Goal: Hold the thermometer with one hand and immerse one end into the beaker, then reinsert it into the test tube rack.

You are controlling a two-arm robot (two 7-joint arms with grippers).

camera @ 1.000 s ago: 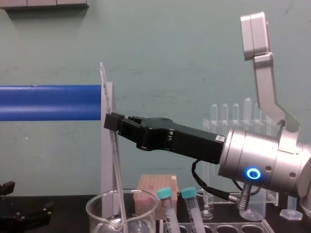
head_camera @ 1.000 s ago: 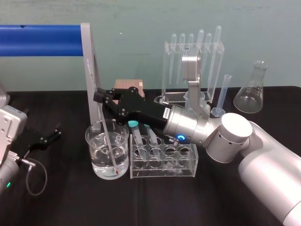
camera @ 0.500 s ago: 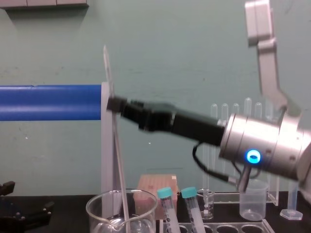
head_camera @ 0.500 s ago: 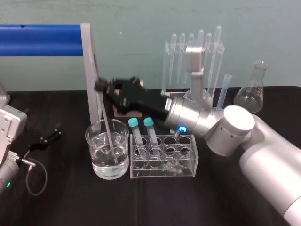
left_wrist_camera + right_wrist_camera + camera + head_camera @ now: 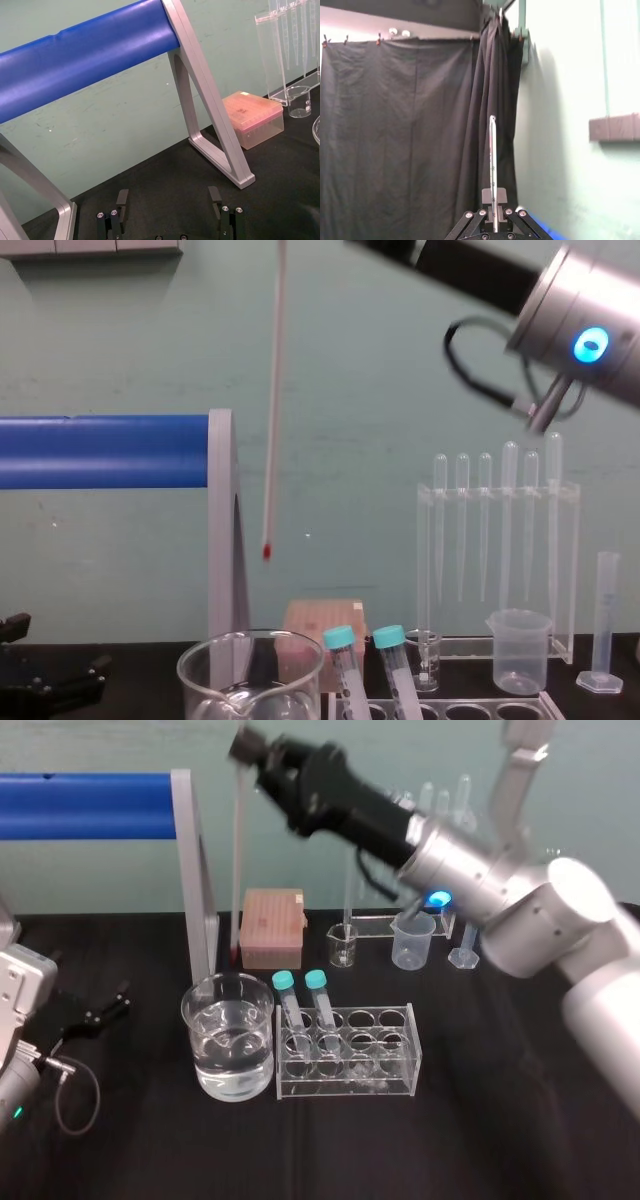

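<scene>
My right gripper (image 5: 244, 743) is raised high at the back, above the beaker, and is shut on the upper part of the thermometer (image 5: 237, 870). The thin glass rod hangs almost upright. Its red bulb end (image 5: 266, 552) is in the air, well above the beaker's rim. The wide glass beaker (image 5: 200, 1020) holds water and stands left of the test tube rack (image 5: 400, 1065). Two teal-capped tubes (image 5: 285, 982) stand in the rack's left holes. In the right wrist view the thermometer (image 5: 492, 160) rises from between the gripper's (image 5: 493, 200) fingers. My left gripper (image 5: 168, 200) rests open at the table's left, holding nothing.
A blue bar on a grey frame (image 5: 90, 805) stands at the back left. A pink tip box (image 5: 272, 925), a small glass beaker (image 5: 342, 945) and a cloudy plastic beaker (image 5: 413, 940) stand behind the rack. The pipette stand (image 5: 495, 530) and graduated cylinder (image 5: 602, 620) are back right.
My right gripper has risen steeply with the thermometer, drawing its lower end out of the beaker's water and high above the rim. The left arm has not moved.
</scene>
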